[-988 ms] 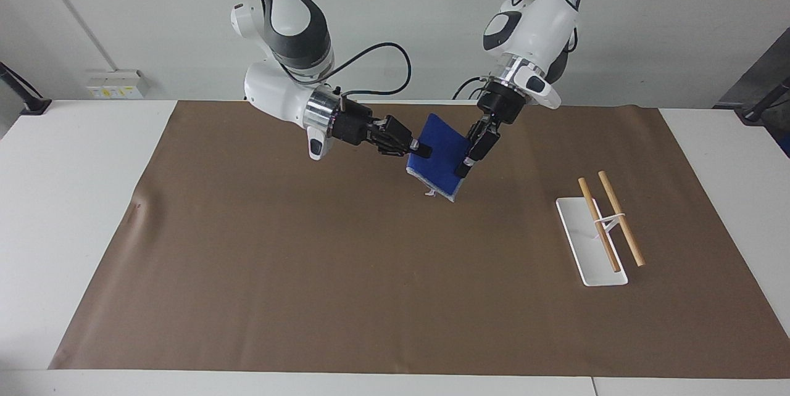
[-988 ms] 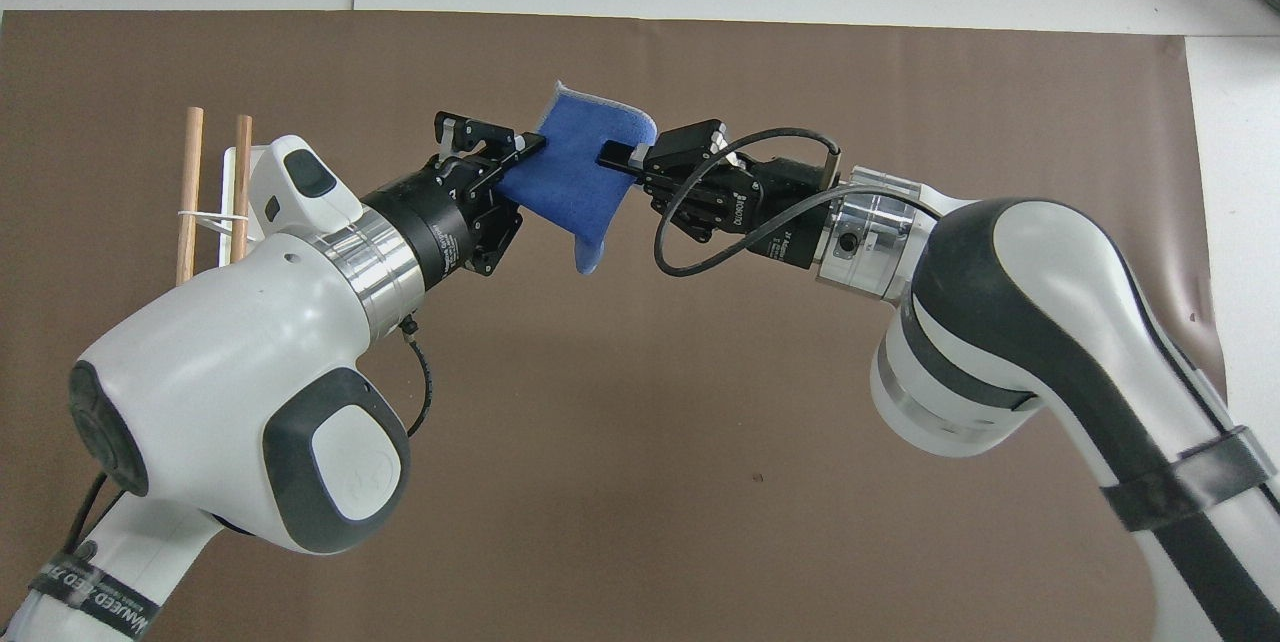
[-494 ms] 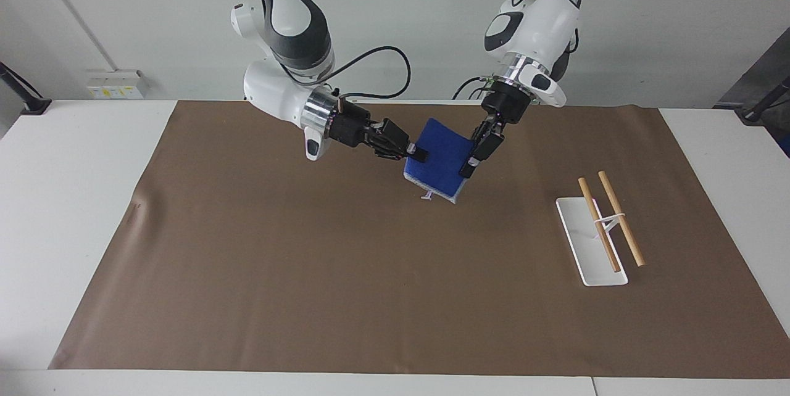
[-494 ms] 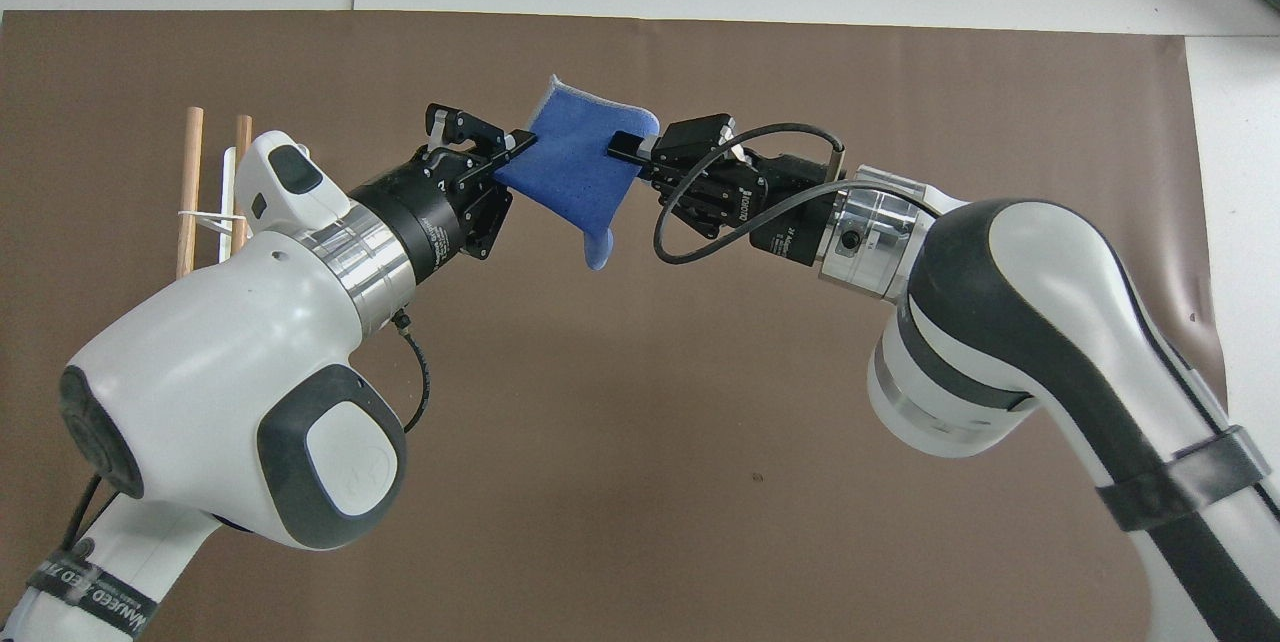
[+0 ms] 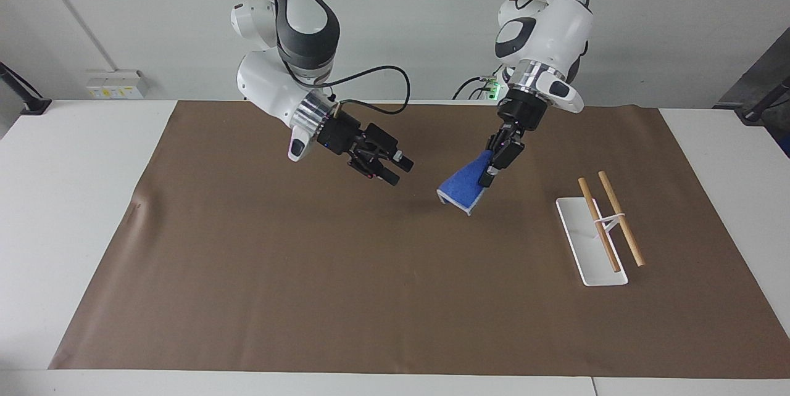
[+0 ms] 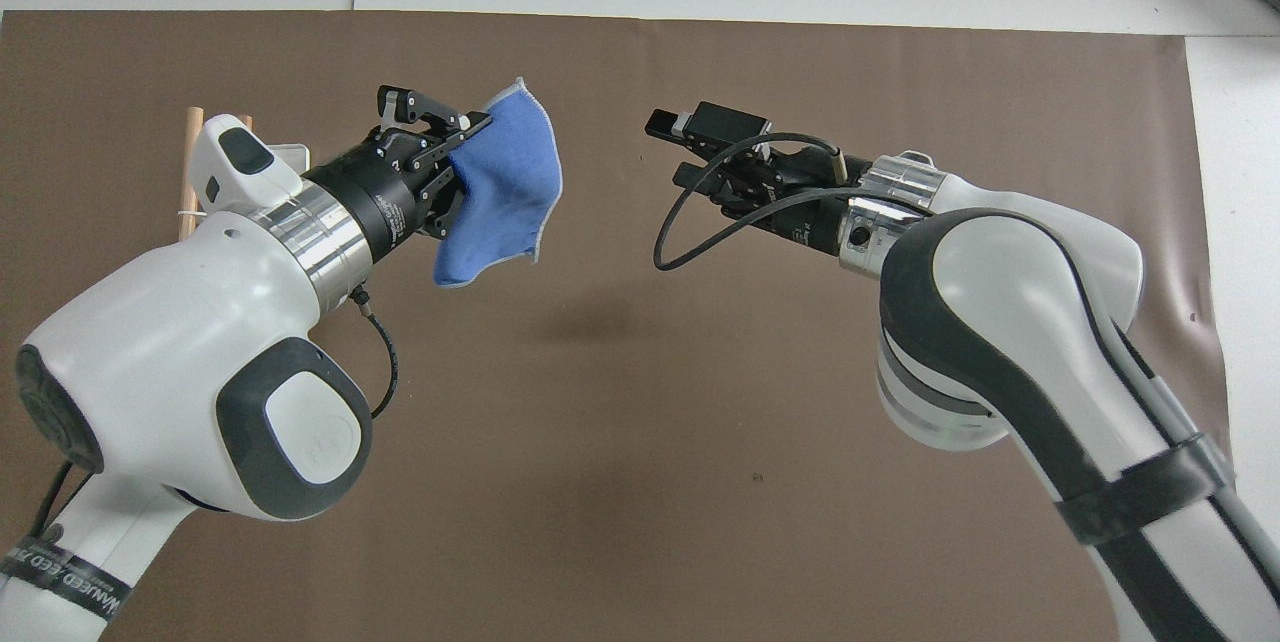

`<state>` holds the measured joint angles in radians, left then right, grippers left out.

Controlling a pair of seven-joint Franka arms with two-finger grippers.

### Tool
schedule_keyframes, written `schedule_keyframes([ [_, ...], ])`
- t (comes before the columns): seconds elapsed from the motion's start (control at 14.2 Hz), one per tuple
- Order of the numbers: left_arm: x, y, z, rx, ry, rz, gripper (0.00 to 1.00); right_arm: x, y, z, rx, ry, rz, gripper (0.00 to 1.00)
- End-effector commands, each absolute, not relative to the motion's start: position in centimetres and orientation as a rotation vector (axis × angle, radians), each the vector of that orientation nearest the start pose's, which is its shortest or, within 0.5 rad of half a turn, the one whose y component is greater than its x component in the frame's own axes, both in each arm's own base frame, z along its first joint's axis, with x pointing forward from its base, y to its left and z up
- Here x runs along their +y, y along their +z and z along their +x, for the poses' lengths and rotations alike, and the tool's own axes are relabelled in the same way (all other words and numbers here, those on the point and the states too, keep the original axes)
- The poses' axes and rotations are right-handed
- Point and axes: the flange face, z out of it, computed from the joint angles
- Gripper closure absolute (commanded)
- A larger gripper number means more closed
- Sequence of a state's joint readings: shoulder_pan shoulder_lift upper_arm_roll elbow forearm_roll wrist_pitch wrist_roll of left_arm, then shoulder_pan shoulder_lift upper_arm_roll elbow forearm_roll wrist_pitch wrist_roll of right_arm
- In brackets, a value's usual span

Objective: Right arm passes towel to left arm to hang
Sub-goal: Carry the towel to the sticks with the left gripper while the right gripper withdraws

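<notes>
Handoff looks done: my left claw [image 5: 492, 169] pinches the towel [image 5: 464, 187] by one edge, and the cloth hangs down from it over the brown mat [image 5: 308, 297], clear of the surface as far as I can judge from the facing view. In the overhead view the towel [image 6: 505, 184] droops off the left claw [image 6: 452, 140] in a loose fold.

My right claw [image 5: 398, 173] is spread and holding nothing, up over the mat toward the right arm's end, well apart from the towel. The same claw [image 6: 672, 147] seen from overhead has a clear gap between its fingers.

The rack [image 5: 608, 223], two wooden rods on a white base, sits on the bench toward the left arm's end, with nothing on it yet. From overhead the rack [image 6: 192, 172] is mostly hidden by the left arm.

Step in hand: carry to hang. I judge the task past halfway.

Next move calls for swinging the left claw over the rods, high enough that the hanging end clears them, then lowering so the cloth drapes across a rod before letting go. The right arm draws back away from the towel.

Risk: the one-edge grip may let the towel slip or bunch on the rods
</notes>
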<state>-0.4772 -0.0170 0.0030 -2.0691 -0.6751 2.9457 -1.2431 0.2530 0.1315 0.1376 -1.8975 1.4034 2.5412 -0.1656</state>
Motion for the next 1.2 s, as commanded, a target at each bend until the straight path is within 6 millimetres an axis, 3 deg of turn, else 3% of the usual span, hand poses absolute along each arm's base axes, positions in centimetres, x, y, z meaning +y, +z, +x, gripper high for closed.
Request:
schedule_keyframes([
  [0.0, -19.9, 52.2, 55.6, 1.464, 0.324, 1.685, 1.0, 21.2, 47.2, 58.9, 0.439, -0.404, -2.132, 0.0],
  [0.21, -14.4, 51.1, 57.4, 1.57, 0.364, 1.62, 1.0, 17.9, 47.7, 60.2, 0.31, -0.5, -2.39, 0.0],
  [0.35, -11.8, 49.7, 57.7, 1.634, 0.373, 1.593, 1.0, 15.4, 48.2, 60.7, 0.202, -0.553, -2.599, 0.0],
  [0.63, -5.2, 47.1, 57.8, 1.764, 0.435, 1.517, 1.0, 13.2, 51.5, 59.6, 0.014, -0.582, -2.969, 0.0],
  [0.85, -0.9, 45.2, 56.9, 1.863, 0.444, 1.466, 1.0, 12.5, 56.2, 57.9, 0.101, -0.49, -3.072, 0.0],
  [0.92, 1.2, 44.6, 56.6, 1.901, 0.454, 1.441, 1.0, 11.6, 58.0, 57.3, 0.153, -0.472, -3.079, 0.0],
  [1.13, 4.4, 44.0, 56.2, 1.958, 0.472, 1.396, 1.0, 8.6, 62.4, 56.1, 0.255, -0.421, -3.095, 0.0],
])
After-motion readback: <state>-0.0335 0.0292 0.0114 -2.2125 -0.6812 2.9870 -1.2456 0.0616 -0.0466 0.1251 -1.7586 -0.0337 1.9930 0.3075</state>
